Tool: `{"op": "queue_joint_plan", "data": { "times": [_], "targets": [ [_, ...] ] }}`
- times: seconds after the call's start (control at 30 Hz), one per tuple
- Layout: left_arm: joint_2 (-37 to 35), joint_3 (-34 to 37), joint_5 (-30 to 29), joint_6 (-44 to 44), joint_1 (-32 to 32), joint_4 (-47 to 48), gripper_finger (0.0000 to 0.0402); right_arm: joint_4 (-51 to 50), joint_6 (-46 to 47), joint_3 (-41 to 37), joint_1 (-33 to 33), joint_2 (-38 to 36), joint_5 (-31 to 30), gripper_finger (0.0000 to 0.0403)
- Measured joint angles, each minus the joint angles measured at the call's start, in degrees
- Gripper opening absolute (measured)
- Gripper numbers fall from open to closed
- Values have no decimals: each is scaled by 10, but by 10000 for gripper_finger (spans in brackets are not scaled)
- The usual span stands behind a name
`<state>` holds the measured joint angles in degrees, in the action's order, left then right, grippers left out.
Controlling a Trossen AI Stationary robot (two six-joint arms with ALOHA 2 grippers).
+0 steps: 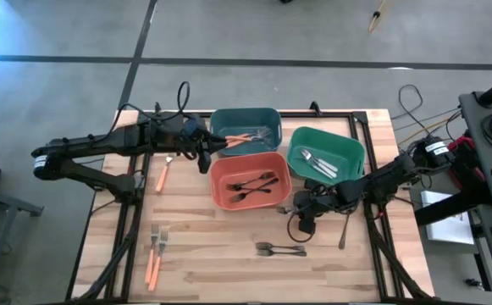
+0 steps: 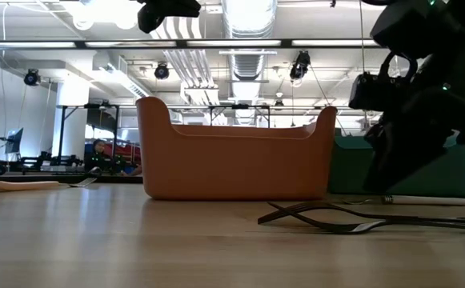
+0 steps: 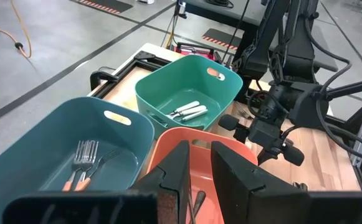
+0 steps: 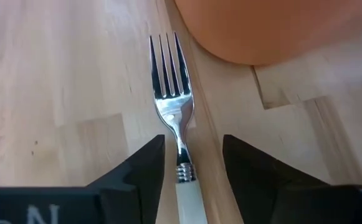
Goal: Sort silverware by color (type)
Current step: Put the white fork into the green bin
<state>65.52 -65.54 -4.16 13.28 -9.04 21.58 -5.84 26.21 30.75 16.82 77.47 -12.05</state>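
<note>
Teal bin [image 1: 244, 119]: upper centre of the high view, holds orange-handled forks [image 1: 244, 135].
Red bin [image 1: 249, 161]: centre, holds about 3 black utensils [image 1: 254, 186].
Green bin [image 1: 326, 140]: right of centre, holds white-handled silverware [image 1: 317, 163].
Still on the worktop [image 1: 212, 263]: 1 orange-handled piece [image 1: 163, 175] at left centre, 2 more [image 1: 153, 254] at lower left, a black pair [image 1: 279, 249] at lower centre, 1 pale utensil [image 1: 344, 233] at right.
Right gripper [image 4: 193, 155]: low beside the red bin, jaws apart astride a white-handled fork [image 4: 171, 93] lying flat, not clamped.
Left gripper [image 3: 198, 171]: above the teal and red bins, jaws slightly apart, holding nothing that shows.
Progress: roughly half sorted, I judge.
</note>
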Motion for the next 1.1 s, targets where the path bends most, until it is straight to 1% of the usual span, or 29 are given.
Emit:
{"op": "queue_joint_plan", "data": {
  "times": [0.4, 0.57, 0.7, 0.93, 1.1],
  "targets": [
    [0, 0, 0, 6, 0, -2, 49, 37, 2, -24, 0, 0, 0, 128],
    [0, 0, -2, 10, 0, -2, 49, 47, 2, -33, 0, 0, 0, 125],
    [0, 0, -14, 10, 0, -2, 49, 51, 4, -33, 0, 0, 0, 128],
    [0, 0, -14, 14, 0, -2, 49, 115, 2, -32, 0, 50, 7, 123],
    [0, 0, -14, 20, 0, -5, 49, 118, 5, -32, 0, 54, 14, 115]
  ]
}}
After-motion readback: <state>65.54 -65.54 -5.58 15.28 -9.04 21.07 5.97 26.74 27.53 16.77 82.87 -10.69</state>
